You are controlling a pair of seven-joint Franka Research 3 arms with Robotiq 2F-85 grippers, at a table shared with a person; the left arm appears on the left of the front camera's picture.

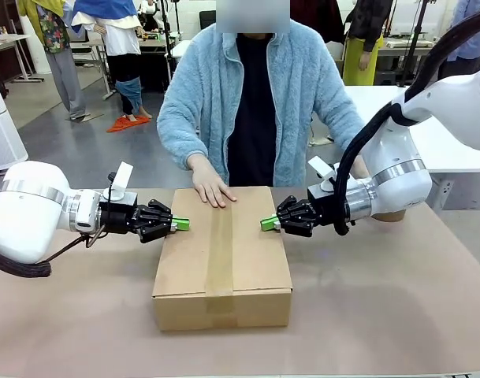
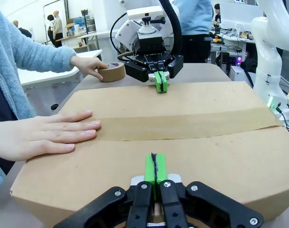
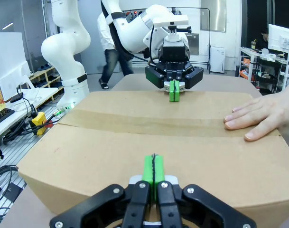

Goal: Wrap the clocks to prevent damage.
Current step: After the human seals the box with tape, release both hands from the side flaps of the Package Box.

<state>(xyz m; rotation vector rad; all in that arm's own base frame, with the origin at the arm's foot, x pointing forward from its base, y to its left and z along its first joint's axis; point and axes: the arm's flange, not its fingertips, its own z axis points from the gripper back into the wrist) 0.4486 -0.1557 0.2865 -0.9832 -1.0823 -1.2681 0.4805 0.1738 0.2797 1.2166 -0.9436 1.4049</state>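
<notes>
The cardboard box (image 1: 222, 260) sits on the table (image 1: 381, 299) between the two claws, its flaps shut and a strip of brown tape (image 1: 220, 244) running along the seam. The left claw (image 1: 181, 224) has its green pads pressed together with nothing between them, tips resting on the box's top at its edge. Facing it across the lid, the right claw (image 1: 266, 224) is likewise pinched flat and empty, tips on the opposite edge. Beyond both claws, at the far edge of the lid, the person's hand (image 1: 211, 187) lies flat on the box. Past the right claw, the person's other hand (image 2: 89, 66) holds a tape roll (image 2: 111, 71) on the table.
</notes>
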